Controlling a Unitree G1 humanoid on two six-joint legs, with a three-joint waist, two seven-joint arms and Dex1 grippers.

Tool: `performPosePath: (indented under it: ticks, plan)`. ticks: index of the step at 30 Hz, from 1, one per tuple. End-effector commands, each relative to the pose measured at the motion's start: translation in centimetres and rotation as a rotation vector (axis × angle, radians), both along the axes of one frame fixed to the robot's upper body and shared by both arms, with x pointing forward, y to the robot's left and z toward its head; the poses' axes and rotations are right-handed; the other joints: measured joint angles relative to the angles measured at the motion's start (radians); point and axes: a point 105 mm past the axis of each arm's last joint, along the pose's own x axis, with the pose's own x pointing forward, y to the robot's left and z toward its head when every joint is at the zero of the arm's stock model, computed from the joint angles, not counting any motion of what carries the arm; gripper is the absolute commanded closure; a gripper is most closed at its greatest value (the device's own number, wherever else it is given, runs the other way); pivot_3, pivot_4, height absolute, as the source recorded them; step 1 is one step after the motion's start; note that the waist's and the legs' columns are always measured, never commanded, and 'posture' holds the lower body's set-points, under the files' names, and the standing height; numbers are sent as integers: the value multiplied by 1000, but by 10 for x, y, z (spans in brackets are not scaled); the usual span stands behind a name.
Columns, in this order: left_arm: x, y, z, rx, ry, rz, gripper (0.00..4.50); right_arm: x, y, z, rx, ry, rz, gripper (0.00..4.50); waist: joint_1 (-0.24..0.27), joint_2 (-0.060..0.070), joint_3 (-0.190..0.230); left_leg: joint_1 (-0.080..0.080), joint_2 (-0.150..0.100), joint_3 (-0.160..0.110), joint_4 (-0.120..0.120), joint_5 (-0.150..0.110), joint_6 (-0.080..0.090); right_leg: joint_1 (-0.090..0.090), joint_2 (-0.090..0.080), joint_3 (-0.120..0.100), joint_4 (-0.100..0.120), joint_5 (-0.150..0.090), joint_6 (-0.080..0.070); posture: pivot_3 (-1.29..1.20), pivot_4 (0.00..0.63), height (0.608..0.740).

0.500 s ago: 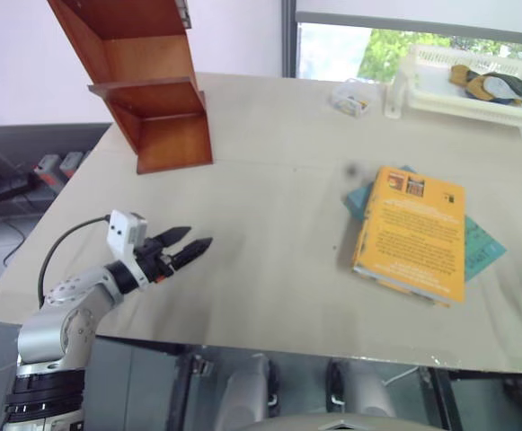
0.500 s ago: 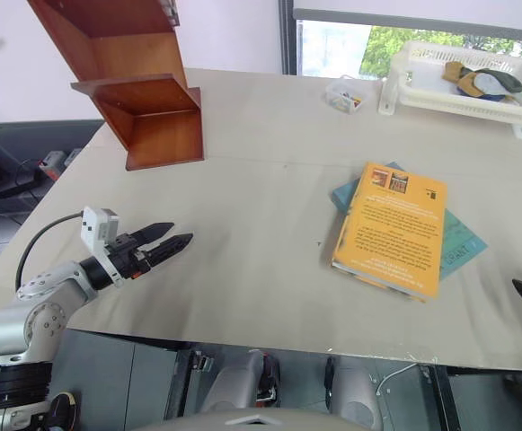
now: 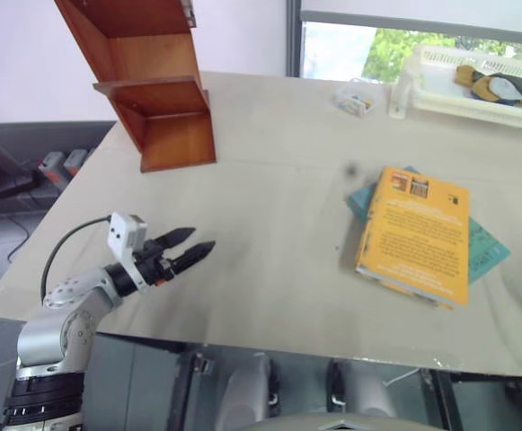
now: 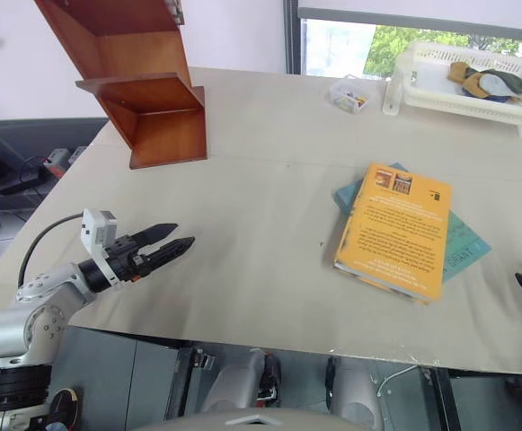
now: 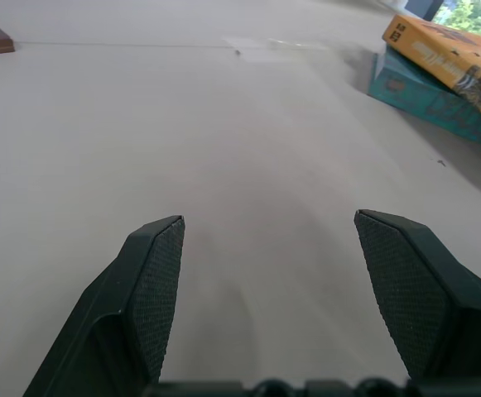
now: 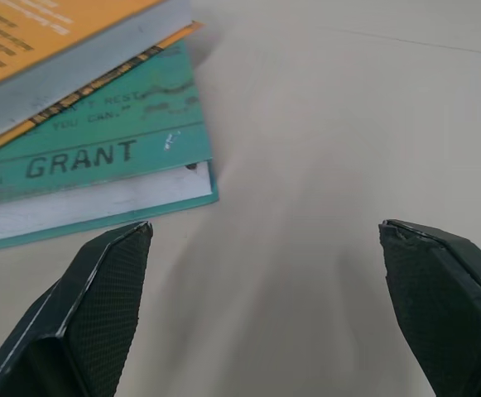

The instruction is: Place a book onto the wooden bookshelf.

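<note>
Nothing on the table has moved. Both grippers gape empty. Orange-yellow book [image 4: 393, 228] lies right of centre atop a teal book [image 6: 91, 157], long axis near-to-far; right gripper [image 6: 265, 306] is nearer (left gripper [image 4: 169, 241] well apart).

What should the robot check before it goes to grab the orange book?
1. Left end effector open, holding nothing: ok.
2. Right end effector open, holding nothing: ok.
3. Book has nothing on top, lies on the teal book: ok.
4. Bookshelf standing on the table, lower tier free: ok.
5. Upper tier free: cannot tell.
6. Book within an end effector's fingers: not ok, both are apart from it.
</note>
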Motion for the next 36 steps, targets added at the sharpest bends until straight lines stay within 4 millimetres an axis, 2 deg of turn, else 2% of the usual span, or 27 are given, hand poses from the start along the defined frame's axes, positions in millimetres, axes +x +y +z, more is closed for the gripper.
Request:
performPosePath:
  ticks: [1,10,17,19,23,30,36]
  plan:
    - [0,2,9,0,-38,-2,874,4,-7,15,-59,-43,-19,0,0,0,0,0,0,0,0,0,0,0,0,0,0,0,0,0,150,712]
    - [-4,-2,12,-13,-63,-23,874,21,-17,19,-121,-60,-123,0,-1,1,1,0,0,0,0,0,0,0,0,0,0,0,0,0,150,712]
    - [-17,-8,40,-119,-116,-159,874,56,9,23,-149,-204,-263,0,-5,1,3,0,1,0,0,0,0,-1,0,1,0,0,0,0,150,712]
    - [-16,-7,49,-127,-143,-166,874,64,17,18,-194,-211,-313,0,-2,4,4,-1,0,0,0,0,-1,-1,0,1,0,0,0,0,150,712]
    - [-15,-9,57,-111,-176,-179,874,80,30,22,-204,-280,-402,0,-1,4,5,-2,0,1,0,3,-4,-2,0,0,0,0,0,0,150,712]
    - [-13,-14,59,-93,-187,-199,874,88,24,15,-288,-284,-466,0,-2,4,5,-4,-1,3,0,3,-5,-3,1,-1,0,0,0,0,150,712]
    - [-12,-12,60,-81,-191,-194,874,79,10,12,-343,-276,-516,0,-5,4,5,-4,-1,3,0,4,-4,-3,5,-1,1,0,0,0,150,712]
